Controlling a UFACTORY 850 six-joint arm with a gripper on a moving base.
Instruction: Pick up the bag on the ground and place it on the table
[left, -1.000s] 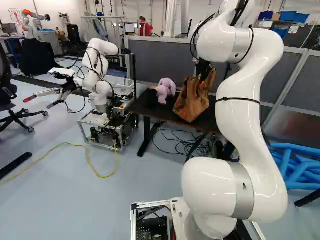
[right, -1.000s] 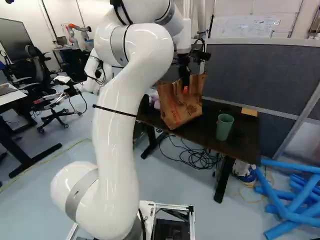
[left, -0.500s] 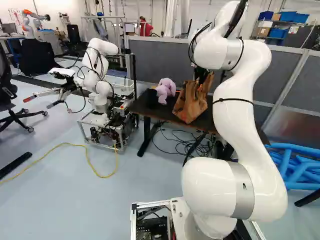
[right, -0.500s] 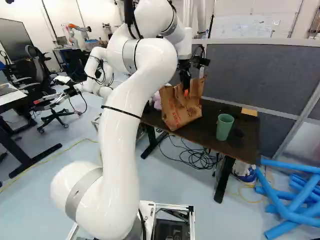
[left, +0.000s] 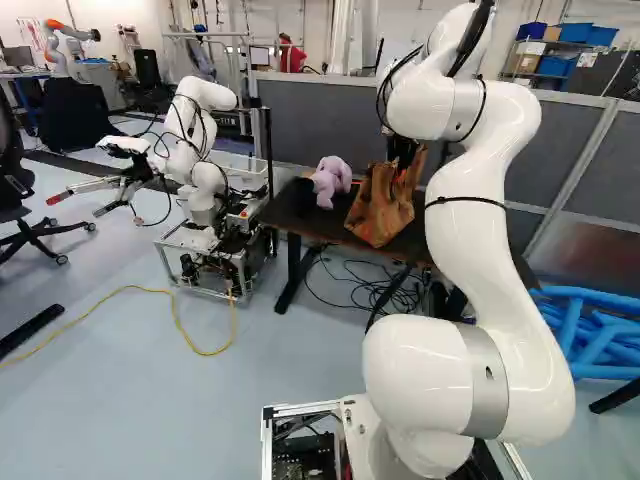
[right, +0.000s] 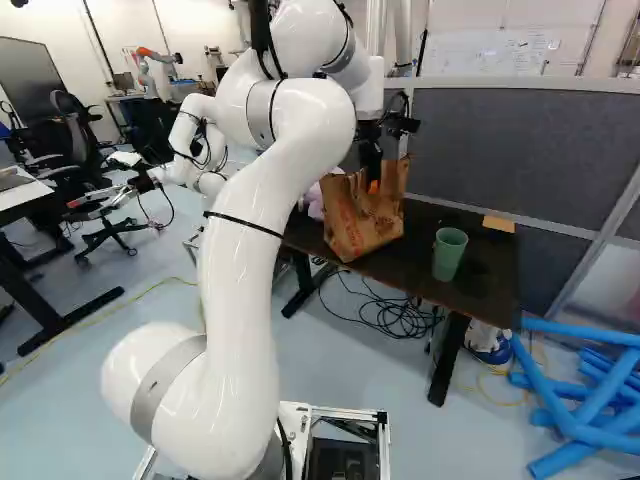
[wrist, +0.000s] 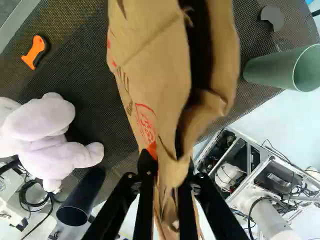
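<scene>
1. Brown paper bag (right: 362, 222), your task's one item, is off the ground and over the near edge of the table (right: 478, 285), so you can judge the pick-up done and the carry all but done.
2. Your gripper (wrist: 168, 166) has its two fingers closed in on the bag's crumpled upper part; folded paper fills the narrow space between them, touched from both sides.
3. You see the bag between the lilac plush toy (left: 332, 180) and the green cup (right: 449, 254), touching neither in the right base view as far as it shows.
4. Its base looks down at the tabletop, leaning a little, close to the front edge. You cannot tell from these views whether the table bears its full weight.
5. What is left for you, in my judgement: make sure the base sits fully on the top, perhaps a little further in, then open the fingers and lift straight up.
6. Watch the release: the soft paper may cling to a pad or slump, and a bag this near the edge could tip off the front.
</scene>
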